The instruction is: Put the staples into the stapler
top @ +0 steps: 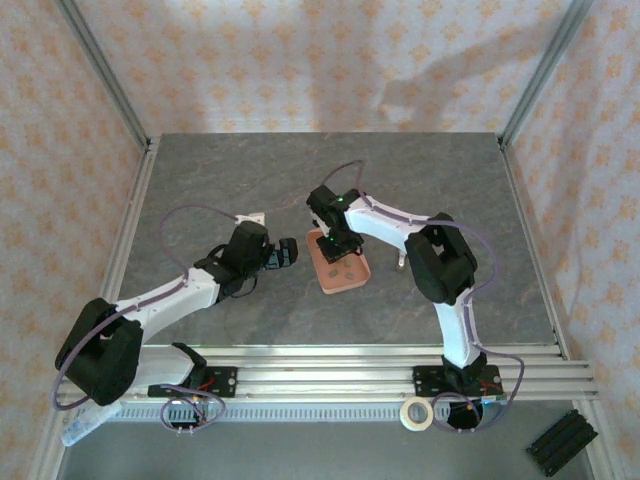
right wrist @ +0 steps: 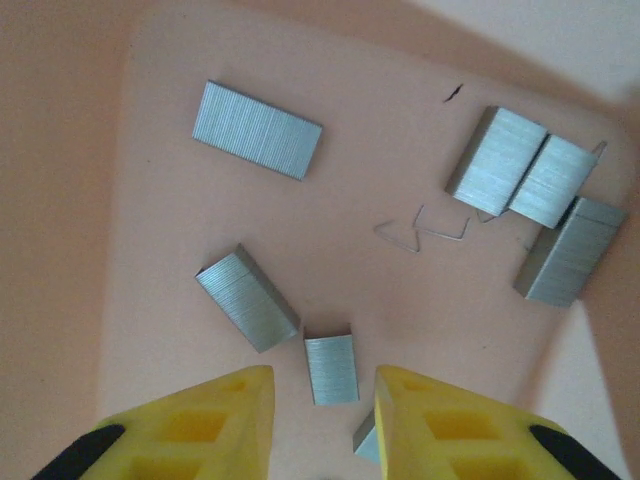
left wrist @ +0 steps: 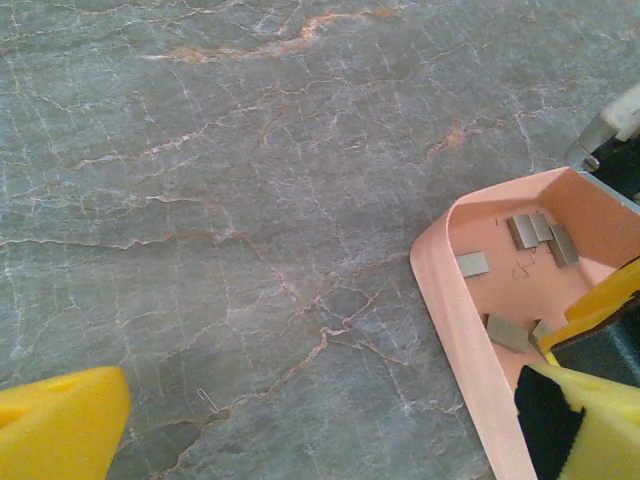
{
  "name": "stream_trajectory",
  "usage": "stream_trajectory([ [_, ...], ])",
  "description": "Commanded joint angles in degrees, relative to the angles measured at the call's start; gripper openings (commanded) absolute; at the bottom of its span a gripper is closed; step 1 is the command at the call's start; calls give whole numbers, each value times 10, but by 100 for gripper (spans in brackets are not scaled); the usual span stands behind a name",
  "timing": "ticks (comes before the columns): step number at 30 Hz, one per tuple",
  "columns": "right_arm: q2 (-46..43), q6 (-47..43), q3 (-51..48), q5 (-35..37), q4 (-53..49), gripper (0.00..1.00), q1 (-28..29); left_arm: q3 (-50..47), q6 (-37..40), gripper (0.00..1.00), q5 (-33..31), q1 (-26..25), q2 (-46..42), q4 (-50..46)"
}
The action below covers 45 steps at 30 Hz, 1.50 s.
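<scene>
From above, we see a grey, veined, stone-look desk (top: 220, 180) carrying a salmon-pink shallow rectangular tray (top: 338, 284) at mid-frame. The right fingers (top: 341, 247) hang over its upper half, and the left fingers (top: 287, 253) sit just left of it.

In the left wrist view, the yellow wedge-shaped left fingers stand spread wide at the lower corners, empty.

In the right wrist view, the staples (right wrist: 257, 130), short grey ribbed metal strips, lie scattered on the tray's smooth floor. The right fingers are narrowly parted, with one strip lying loose between their tips and nothing gripped.
</scene>
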Motion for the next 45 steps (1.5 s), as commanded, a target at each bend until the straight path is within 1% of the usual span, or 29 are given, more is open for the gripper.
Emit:
stream_trajectory([
  [1, 14, 3, 16, 27, -14, 32, 0, 10, -3, 100, -15, 5, 9, -4],
  [11, 38, 11, 28, 16, -10, 32, -5, 14, 1, 100, -15, 5, 10, -10],
  [15, 50, 19, 36, 8, -10, 28, -12, 14, 3, 100, -16, 5, 11, -11],
  [19, 63, 21, 43, 2, -23, 27, -16, 14, 4, 100, -16, 5, 11, -12],
  [26, 71, 23, 38, 4, -43, 27, -16, 12, 6, 100, -17, 5, 7, -12],
  [33, 63, 22, 40, 8, -43, 25, -16, 10, 8, 100, -16, 5, 2, -11],
  [42, 77, 16, 44, 8, -38, 25, -16, 6, 10, 100, -18, 5, -9, -14],
  [45, 84, 14, 49, 3, -35, 22, -16, 6, 10, 100, -17, 4, -11, -15],
])
